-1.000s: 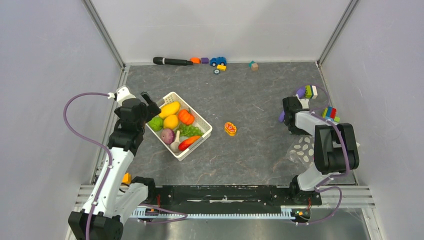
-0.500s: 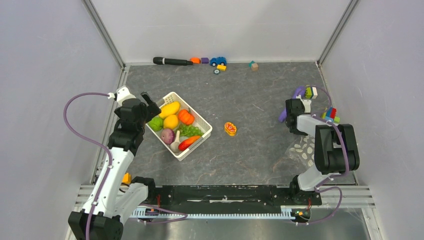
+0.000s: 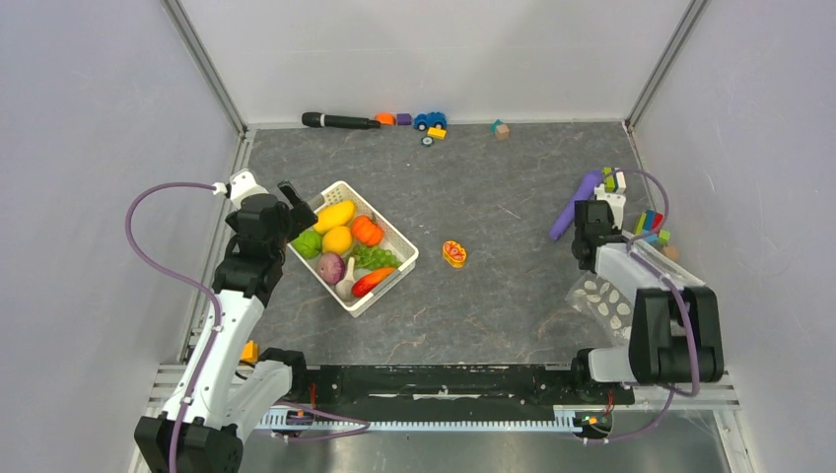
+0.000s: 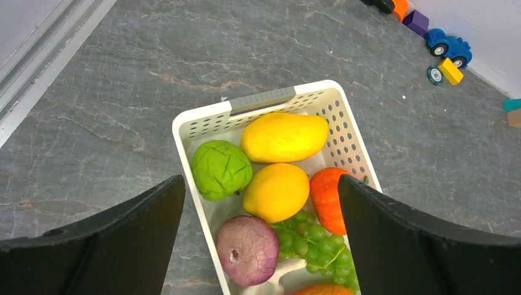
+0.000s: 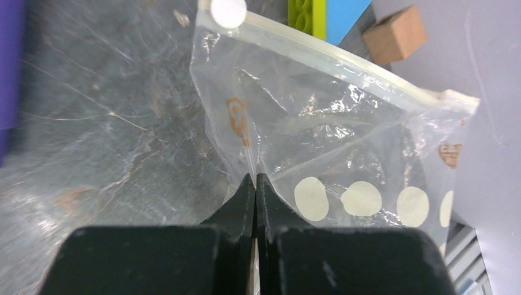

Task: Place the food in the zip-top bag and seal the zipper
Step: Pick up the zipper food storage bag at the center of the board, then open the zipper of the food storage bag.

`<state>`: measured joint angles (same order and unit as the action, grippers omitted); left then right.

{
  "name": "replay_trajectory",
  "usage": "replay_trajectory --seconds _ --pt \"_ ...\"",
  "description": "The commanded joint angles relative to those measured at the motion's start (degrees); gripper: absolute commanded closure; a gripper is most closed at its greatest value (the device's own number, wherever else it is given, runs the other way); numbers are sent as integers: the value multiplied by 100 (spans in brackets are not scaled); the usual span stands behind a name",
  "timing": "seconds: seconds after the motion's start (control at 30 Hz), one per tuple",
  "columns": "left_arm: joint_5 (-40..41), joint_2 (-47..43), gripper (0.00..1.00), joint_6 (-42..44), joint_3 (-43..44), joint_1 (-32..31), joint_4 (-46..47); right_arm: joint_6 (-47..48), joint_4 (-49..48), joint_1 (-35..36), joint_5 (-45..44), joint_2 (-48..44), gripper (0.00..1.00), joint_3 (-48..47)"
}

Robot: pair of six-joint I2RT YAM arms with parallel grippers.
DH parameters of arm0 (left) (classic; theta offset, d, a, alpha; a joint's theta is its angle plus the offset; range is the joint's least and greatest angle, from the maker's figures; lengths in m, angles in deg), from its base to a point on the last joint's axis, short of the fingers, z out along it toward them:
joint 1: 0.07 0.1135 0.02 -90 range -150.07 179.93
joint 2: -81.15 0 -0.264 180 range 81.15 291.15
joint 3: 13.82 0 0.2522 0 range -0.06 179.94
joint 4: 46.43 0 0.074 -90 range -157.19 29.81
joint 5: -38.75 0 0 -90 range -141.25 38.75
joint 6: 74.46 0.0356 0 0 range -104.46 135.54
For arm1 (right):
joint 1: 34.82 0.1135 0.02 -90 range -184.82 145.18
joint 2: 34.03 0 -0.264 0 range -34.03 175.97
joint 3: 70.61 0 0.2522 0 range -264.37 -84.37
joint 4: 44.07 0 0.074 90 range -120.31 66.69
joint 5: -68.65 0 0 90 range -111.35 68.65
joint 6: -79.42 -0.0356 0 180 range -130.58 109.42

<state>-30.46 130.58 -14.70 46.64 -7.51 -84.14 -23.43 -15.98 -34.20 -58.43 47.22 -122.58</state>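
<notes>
- Clear slick film: the zip-top bag point(image 5: 344, 147) lies at the tabletop's right edge. The right end effector point(image 5: 254, 178) is clamped shut on a thin fold of it, below the zipper point(image 5: 344, 58).
- Risk: the film slips out on lifting, or the pinch catches both layers so the mouth won't open.
- The left end effector point(image 4: 259, 181) is wide open over the food point(image 4: 284, 136) in the white basket point(image 4: 261, 101), toward the left edge and well apart from the bag. A long carry may drop pieces.
- Blocks point(image 5: 307, 12) just beside the zipper could snag it.

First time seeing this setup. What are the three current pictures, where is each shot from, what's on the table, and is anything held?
Two robot arms sit at the near edge of a table. The overhead view shows both; the other two come from a camera on each wrist. The left gripper hangs open above a white basket of toy food. The right gripper is shut, pinching the clear zip-top bag. A purple brush and toy blocks lie near it.
</notes>
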Motion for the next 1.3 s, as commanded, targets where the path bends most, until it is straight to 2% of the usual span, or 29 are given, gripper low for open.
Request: replay_trajectory --seconds 0.0,0.17,0.43,0.6,0.87,1.0,1.1,1.27 --pt "-107 40 0 -205 142 23 100 392 -386 -11 307 -1005 100 101" --pt "-370 120 0 -213 146 24 162 691 -591 285 408 -1748 100 28" --pt "-690 207 0 -220 181 24 188 2470 -1678 1777 363 -2127 100 -83" --pt "-869 233 0 -263 199 24 193 3124 -2404 2286 1256 -2257 100 68" --pt "-1862 401 0 -474 200 24 479 4025 -3461 3048 2947 -2599 100 660" --pt "-2890 619 0 -1086 91 23 1023 4240 -3966 3340 3666 -2747 100 974" --pt "-3829 948 0 -1819 -156 10 1897 4290 -4373 3471 4347 -2816 100 1224" --pt "-4338 1684 0 -2405 -3 -254 2358 4173 -5038 3739 4745 -2843 100 1577"
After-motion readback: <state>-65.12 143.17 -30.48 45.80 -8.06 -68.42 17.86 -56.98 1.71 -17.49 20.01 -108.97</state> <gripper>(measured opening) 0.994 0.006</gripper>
